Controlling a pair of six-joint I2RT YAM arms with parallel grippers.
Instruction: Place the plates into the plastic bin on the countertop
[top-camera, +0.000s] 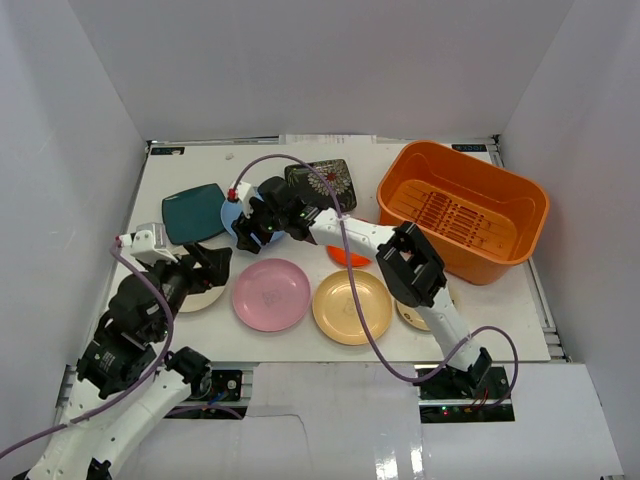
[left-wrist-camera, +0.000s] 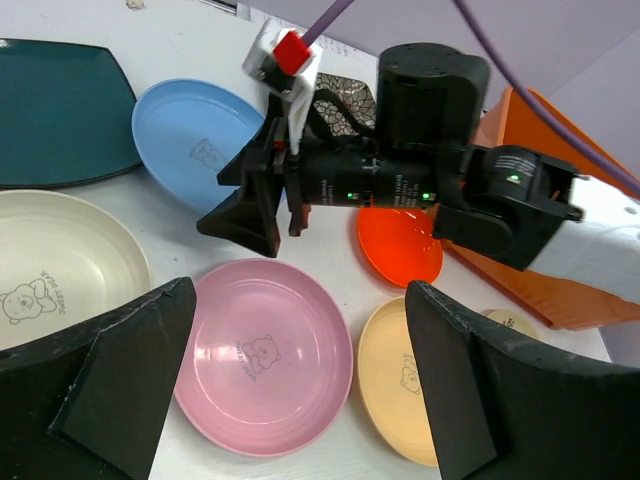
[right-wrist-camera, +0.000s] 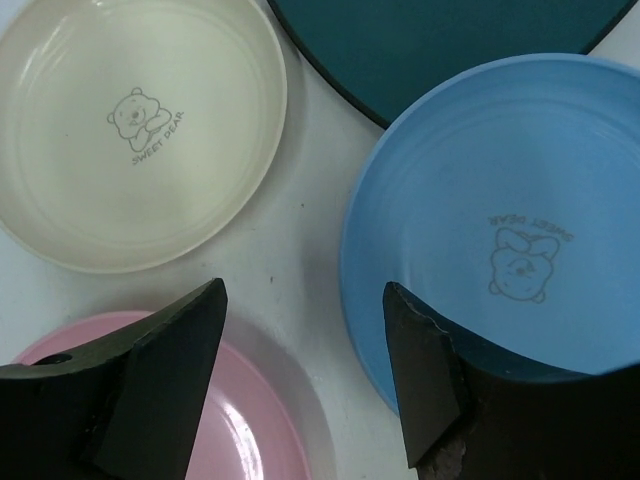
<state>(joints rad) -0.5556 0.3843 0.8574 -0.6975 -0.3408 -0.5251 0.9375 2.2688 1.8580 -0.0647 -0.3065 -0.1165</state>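
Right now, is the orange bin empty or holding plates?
Empty. Top view shows the orange bin with its ribbed floor bare; nothing inside.

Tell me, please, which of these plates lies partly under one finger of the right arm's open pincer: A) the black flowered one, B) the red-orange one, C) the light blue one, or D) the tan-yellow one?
C: in the right wrist view the right pincer is open and one finger crosses the near rim of the light blue plate.
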